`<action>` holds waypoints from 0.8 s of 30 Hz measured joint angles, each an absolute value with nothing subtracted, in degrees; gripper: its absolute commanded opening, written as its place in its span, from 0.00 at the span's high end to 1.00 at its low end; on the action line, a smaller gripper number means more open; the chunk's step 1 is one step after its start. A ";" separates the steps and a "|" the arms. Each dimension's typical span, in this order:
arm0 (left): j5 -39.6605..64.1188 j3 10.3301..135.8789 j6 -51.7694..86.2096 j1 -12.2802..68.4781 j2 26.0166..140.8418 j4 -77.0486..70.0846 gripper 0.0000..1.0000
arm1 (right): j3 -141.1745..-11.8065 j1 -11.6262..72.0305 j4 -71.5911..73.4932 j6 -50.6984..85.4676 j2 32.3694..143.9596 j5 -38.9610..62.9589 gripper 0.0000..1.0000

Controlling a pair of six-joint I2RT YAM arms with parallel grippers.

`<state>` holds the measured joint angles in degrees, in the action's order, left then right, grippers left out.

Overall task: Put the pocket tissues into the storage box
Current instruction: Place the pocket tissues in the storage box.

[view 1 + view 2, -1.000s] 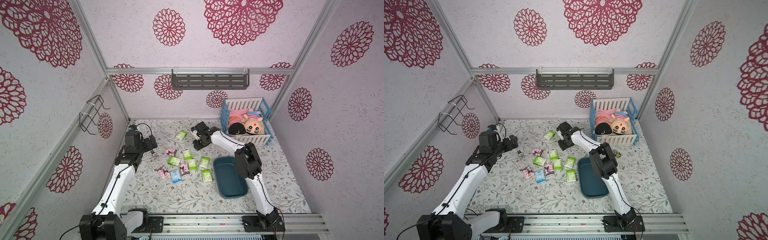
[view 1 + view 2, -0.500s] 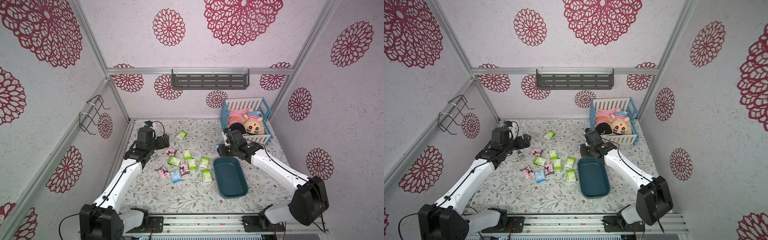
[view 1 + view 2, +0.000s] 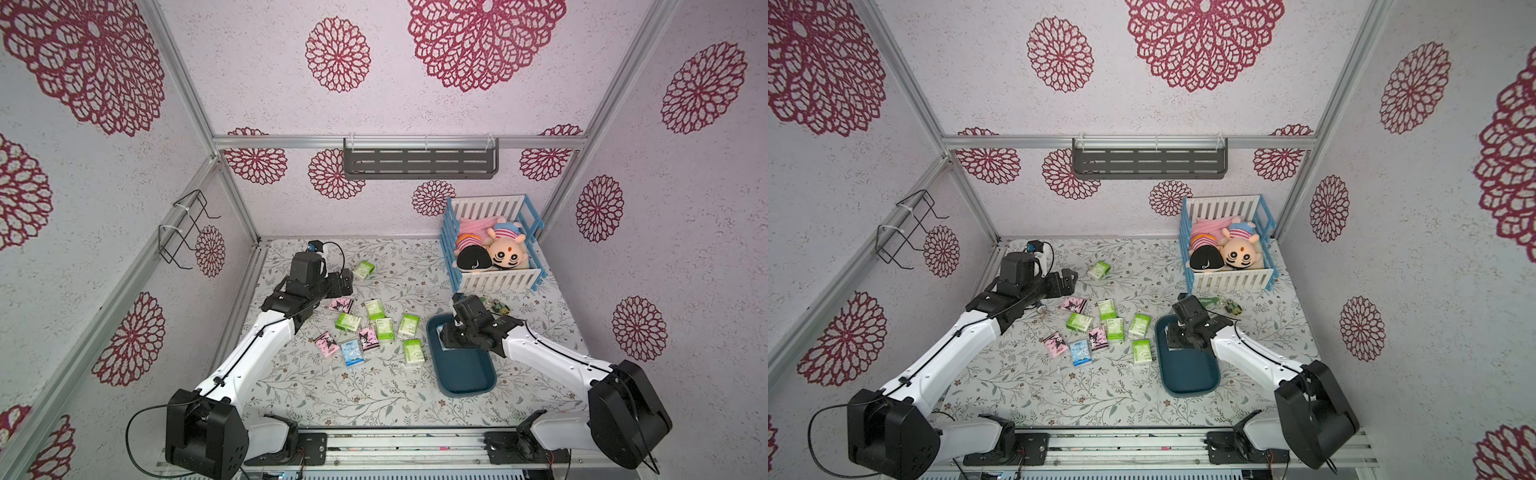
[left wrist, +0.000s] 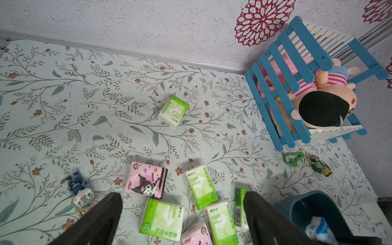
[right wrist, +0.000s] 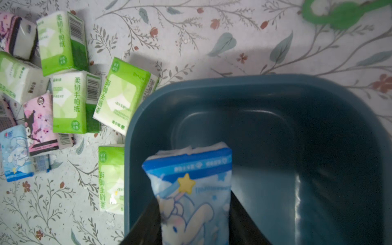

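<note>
Green packs [image 3: 348,322] six, pink packs [image 3: 341,305] three, blue packs [image 3: 352,353] two, box [image 3: 465,374] one.

The table [image 3: 332,395], covered in a pale leaf-and-flower print, carries a loose cluster of pocket tissues [image 3: 385,329] at its middle: five green-and-white packs, three pink ones and a light blue pack [image 3: 352,353] — plus a lone green pack [image 3: 363,270] toward the back edge. The storage box [image 3: 469,376] sits right of the cluster toward the front edge, the nearest green pack [image 3: 414,351] just beside its left wall, and the toy crib [image 3: 494,281] stands in the back right corner. Between crib and box lies a green clip [image 4: 293,158] with a small figure — a grey-blue figure [image 4: 81,191] lies left of the cluster.
</note>
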<state>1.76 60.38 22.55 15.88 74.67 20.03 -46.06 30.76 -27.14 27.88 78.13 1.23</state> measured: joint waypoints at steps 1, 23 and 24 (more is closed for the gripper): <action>1.63 60.38 22.50 15.88 74.67 20.03 0.03 | -46.06 30.76 -26.37 28.03 78.96 1.17 0.55; -0.67 60.38 20.97 15.88 74.65 20.71 0.03 | -46.87 30.89 -20.10 28.25 88.77 -0.23 0.41; -0.69 60.38 20.95 15.88 74.65 20.71 0.03 | -46.98 30.92 -20.05 28.23 88.92 -0.23 0.40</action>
<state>-0.69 60.38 20.95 15.88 74.65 20.71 -46.98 30.92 -20.05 28.23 88.92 -0.23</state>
